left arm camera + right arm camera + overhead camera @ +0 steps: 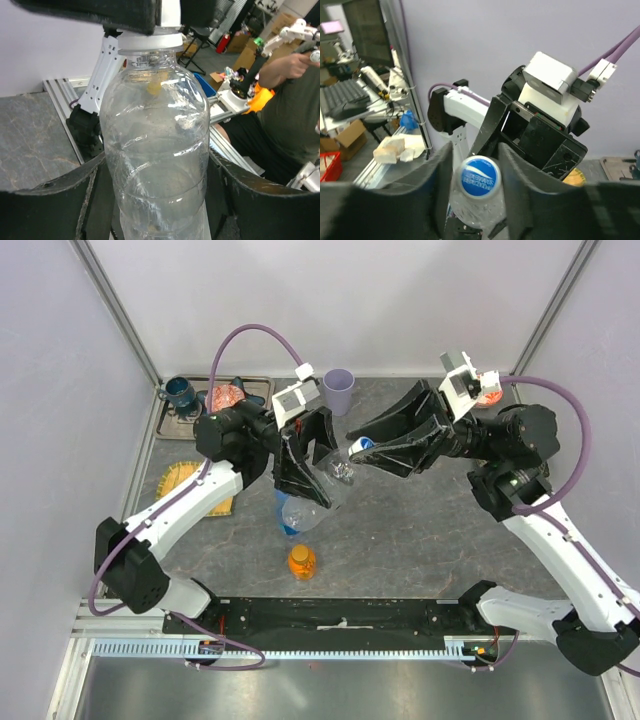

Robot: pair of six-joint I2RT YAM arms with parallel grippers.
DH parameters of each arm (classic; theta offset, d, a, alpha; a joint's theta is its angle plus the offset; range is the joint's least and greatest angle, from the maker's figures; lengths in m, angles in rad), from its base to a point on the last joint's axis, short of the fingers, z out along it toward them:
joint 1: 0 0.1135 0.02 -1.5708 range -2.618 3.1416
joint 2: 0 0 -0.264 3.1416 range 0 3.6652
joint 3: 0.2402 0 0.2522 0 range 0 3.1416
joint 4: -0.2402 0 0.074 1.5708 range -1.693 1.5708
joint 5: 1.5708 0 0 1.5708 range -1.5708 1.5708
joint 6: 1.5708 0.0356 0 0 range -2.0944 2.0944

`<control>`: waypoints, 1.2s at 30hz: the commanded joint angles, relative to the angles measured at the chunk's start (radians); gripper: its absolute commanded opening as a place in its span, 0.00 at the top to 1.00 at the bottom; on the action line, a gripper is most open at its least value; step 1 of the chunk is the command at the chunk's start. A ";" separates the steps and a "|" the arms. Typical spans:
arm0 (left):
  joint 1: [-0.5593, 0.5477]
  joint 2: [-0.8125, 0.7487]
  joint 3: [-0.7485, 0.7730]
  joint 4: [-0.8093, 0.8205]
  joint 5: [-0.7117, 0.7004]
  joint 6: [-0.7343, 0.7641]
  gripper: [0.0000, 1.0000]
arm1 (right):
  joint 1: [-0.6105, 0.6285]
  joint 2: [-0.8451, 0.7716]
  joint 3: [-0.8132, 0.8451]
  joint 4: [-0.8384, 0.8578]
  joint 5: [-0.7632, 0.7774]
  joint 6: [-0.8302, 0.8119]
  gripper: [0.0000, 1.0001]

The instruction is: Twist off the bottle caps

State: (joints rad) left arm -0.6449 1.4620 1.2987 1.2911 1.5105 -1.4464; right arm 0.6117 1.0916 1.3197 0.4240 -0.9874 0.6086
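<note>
My left gripper is shut on the body of a plain clear bottle and holds it tilted above the table. In the left wrist view the bottle fills the space between the jaws of the left gripper. My right gripper is partly open around that bottle's blue cap. In the right wrist view the cap sits between the tips of the right gripper. A clear bottle with a blue label and a short orange bottle with its orange cap stand on the table. The green-label bottle is out of view.
A purple cup stands at the back. A tray at the back left holds a blue mug and a pink item. A yellow mat lies at the left under my left arm.
</note>
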 commanded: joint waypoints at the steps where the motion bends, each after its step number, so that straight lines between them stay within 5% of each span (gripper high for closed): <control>1: 0.017 -0.074 -0.027 -0.358 -0.088 0.307 0.70 | 0.022 -0.058 0.130 -0.330 0.196 -0.094 0.43; 5: 0.017 -0.132 -0.009 -0.741 -0.118 0.665 0.70 | 0.020 -0.042 0.211 -0.422 0.305 -0.109 0.26; 11: 0.025 -0.169 0.019 -0.976 -0.235 0.858 0.70 | 0.019 0.031 0.403 -0.674 0.550 -0.128 0.17; 16: -0.001 -0.247 0.034 -1.344 -0.732 1.185 0.70 | 0.019 0.096 0.502 -0.916 0.806 -0.109 0.17; 24: -0.107 -0.354 -0.059 -1.383 -1.378 1.391 0.69 | 0.020 0.168 0.530 -1.030 0.951 -0.078 0.17; 36: -0.165 -0.344 -0.068 -1.406 -1.481 1.472 0.70 | 0.028 0.243 0.556 -0.958 0.875 -0.021 0.19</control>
State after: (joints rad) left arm -0.7986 1.1103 1.2243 -0.1333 0.0841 -0.0544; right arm 0.6315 1.3163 1.8236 -0.5808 -0.0952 0.5591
